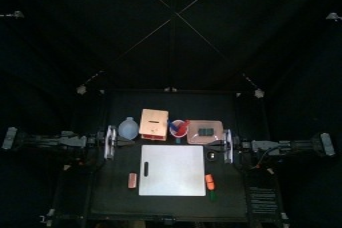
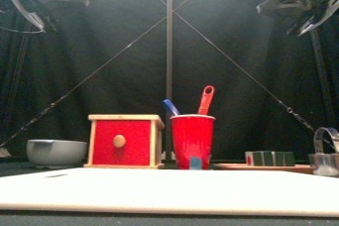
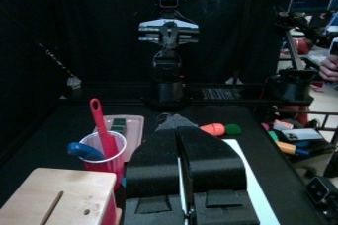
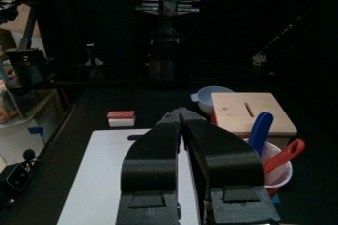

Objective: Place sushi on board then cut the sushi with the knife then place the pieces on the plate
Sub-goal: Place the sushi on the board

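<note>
Left gripper (image 1: pixel 110 142) at nine o'clock and right gripper (image 1: pixel 229 144) at three are idling clenched and empty, leaving the board (image 1: pixel 174 169) reachable. Sushi (image 2: pixel 272 158) is waiting untouched.

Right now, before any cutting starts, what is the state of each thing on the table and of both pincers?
Left pincer: shut, empty.
Right pincer: shut, empty.
Red drawer: closed.
Red cup: upright, holding blue knife and red knife.
Sushi roll: whole, on pink tray.
White board: bare.

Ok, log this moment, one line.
left gripper shut | right gripper shut | dark green sushi roll on flat pink tray, not white cutting board
</note>
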Available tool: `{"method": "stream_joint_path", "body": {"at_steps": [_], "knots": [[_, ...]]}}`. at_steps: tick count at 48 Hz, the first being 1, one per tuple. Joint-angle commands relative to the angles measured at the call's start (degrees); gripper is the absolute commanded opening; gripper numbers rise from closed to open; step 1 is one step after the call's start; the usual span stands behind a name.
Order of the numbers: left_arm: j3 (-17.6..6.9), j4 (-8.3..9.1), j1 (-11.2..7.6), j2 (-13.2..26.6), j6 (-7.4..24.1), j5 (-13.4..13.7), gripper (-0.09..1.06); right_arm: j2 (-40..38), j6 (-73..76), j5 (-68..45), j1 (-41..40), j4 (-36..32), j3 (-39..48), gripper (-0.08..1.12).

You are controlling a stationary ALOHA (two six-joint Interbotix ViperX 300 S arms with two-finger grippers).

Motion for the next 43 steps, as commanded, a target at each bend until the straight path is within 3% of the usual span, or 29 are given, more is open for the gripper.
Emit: {"method": "stream_joint_path", "body": {"at_steps": [1,13,29,35,43], "knots": [[-0.6,-0.09,0.26,2.7,0.3,-0.5,-0.05,0.8,0.9,0.8,-0.1,1.5,-0.4,0.00],[-0.7,0.18,-0.09,8.2,0.4,-0.7,-0.02,3.5,2.3,14.2,-3.2,7.6,-2.3,0.03],[-0.5,0.44,-0.18,12.3,0.4,-1.1,-0.02,10.1,1.8,33.8,-15.6,6.7,-7.5,0.08],[-0.5,0.35,-0.09,12.3,0.4,-1.1,-0.02,11.7,1.8,37.7,-19.2,4.2,-8.3,0.21],[-0.4,0.35,0.09,12.3,0.4,-1.1,-0.02,14.0,1.4,39.9,-23.8,1.7,-8.9,0.54]]}}
